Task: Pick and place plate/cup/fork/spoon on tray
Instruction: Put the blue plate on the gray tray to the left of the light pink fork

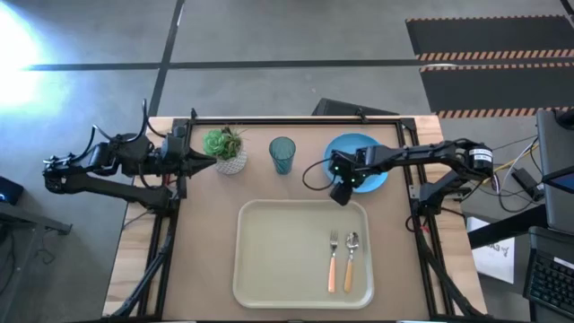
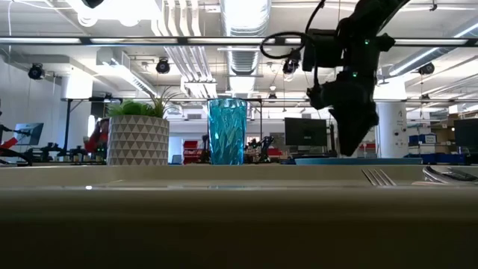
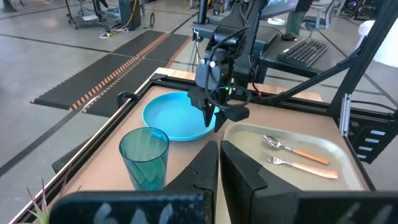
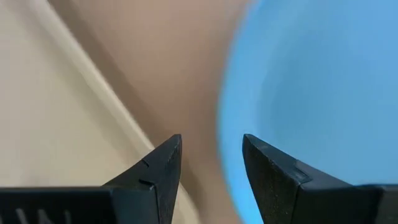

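Note:
The sky-blue plate (image 1: 363,152) lies flat on the table, far and right of the cream tray (image 1: 269,260). The fork (image 1: 333,260) and the spoon (image 1: 351,257) lie side by side in the tray's right half. The teal cup (image 1: 282,154) stands upright on the table, left of the plate. My right gripper (image 1: 341,191) is open and points down at the plate's near-left rim (image 4: 233,118). One finger (image 4: 273,168) is over the rim and the other (image 4: 163,165) is over bare table beside the tray's edge (image 4: 81,74). My left gripper (image 3: 219,163) is shut and empty at the table's left edge.
A white pot with a green plant (image 1: 227,149) stands left of the cup. Black frame rails (image 1: 296,118) run along the table's far and side edges. Bare table lies between the tray and the cup.

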Action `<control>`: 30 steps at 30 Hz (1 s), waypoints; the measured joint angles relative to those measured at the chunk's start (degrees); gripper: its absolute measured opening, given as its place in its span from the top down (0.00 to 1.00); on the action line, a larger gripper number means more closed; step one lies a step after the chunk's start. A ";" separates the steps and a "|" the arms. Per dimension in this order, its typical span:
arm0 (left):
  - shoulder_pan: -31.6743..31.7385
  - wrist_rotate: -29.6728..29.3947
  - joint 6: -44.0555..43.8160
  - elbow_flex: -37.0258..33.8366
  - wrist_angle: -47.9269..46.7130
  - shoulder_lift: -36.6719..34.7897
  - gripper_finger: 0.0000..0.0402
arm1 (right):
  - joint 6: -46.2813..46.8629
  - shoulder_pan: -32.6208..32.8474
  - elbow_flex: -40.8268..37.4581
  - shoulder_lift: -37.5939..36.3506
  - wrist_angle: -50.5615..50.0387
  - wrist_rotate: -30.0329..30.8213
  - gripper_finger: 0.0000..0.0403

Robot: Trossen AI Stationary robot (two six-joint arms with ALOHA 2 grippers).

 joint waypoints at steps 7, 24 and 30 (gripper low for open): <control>0.00 -0.02 0.02 0.00 -0.40 0.11 1.00 | -0.36 0.00 1.13 0.00 -4.76 2.46 0.60; 0.00 -0.04 0.02 0.00 -0.44 0.13 1.00 | -0.29 1.51 1.13 8.74 0.71 0.58 0.60; 0.00 0.76 0.02 0.00 -0.42 0.09 1.00 | -0.76 1.53 1.29 10.75 1.26 0.97 0.60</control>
